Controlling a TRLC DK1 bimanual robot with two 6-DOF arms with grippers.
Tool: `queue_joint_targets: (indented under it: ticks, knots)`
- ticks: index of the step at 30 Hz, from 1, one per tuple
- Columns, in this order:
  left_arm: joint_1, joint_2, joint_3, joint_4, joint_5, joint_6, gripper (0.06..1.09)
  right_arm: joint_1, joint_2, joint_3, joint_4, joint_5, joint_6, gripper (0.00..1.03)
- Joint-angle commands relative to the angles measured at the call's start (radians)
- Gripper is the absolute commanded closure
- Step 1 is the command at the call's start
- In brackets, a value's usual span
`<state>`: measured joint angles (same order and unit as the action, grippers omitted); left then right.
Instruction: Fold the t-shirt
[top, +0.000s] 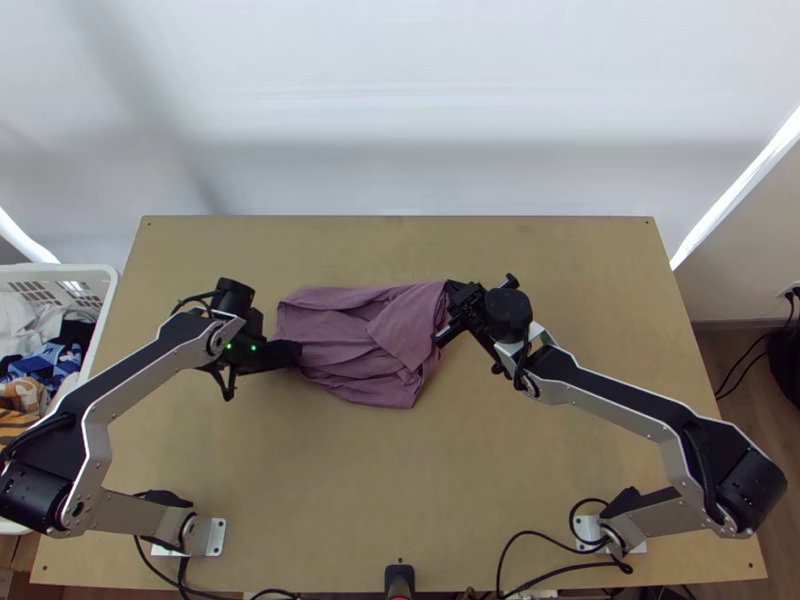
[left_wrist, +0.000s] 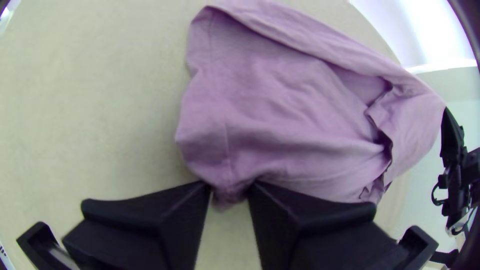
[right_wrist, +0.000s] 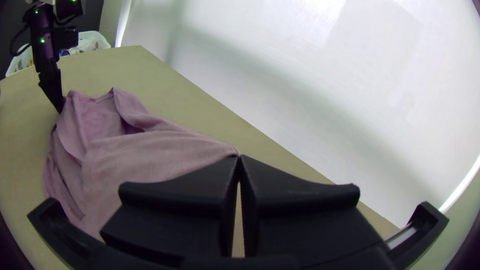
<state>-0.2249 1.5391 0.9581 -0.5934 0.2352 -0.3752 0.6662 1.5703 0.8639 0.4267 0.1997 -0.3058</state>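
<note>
Top view: mauve t-shirt (top: 345, 330) lay rumpled, partly folded over, on light wooden table (top: 400, 480). My left gripper (top: 296, 352) pinched near-left edge; my right gripper (top: 451, 288) clamped far-right corner.

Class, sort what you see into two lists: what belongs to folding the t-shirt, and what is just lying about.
In the job:
crumpled mauve cloth t-shirt
left black two-fingered gripper, pinching bunched cloth
right black two-fingered gripper, pinching a corner

Lying about:
white plastic basket, left of the table
mixed cloths inside it
</note>
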Motion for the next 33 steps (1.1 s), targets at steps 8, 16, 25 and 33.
queue_joint_targets:
  ticks: [8,16,25,33]
  knots:
    - [0.062,-0.071,0.062,0.023,-0.01,-0.022,1.05,-0.054,-0.049,-0.006,-0.017,0.083,0.033,1.0]
    - [0.159,-0.145,0.258,-0.071,-0.02,-0.013,1.05,-0.157,-0.096,0.192,-0.348,0.126,0.218,1.0]
    - [0.213,-0.168,0.492,-0.2,-0.057,0.005,1.05,-0.247,-0.087,0.563,-0.914,0.067,0.513,1.0]
    - [0.213,-0.238,0.513,-0.21,-0.059,0.045,1.05,-0.293,-0.055,0.744,-1.203,-0.034,0.622,1.0]
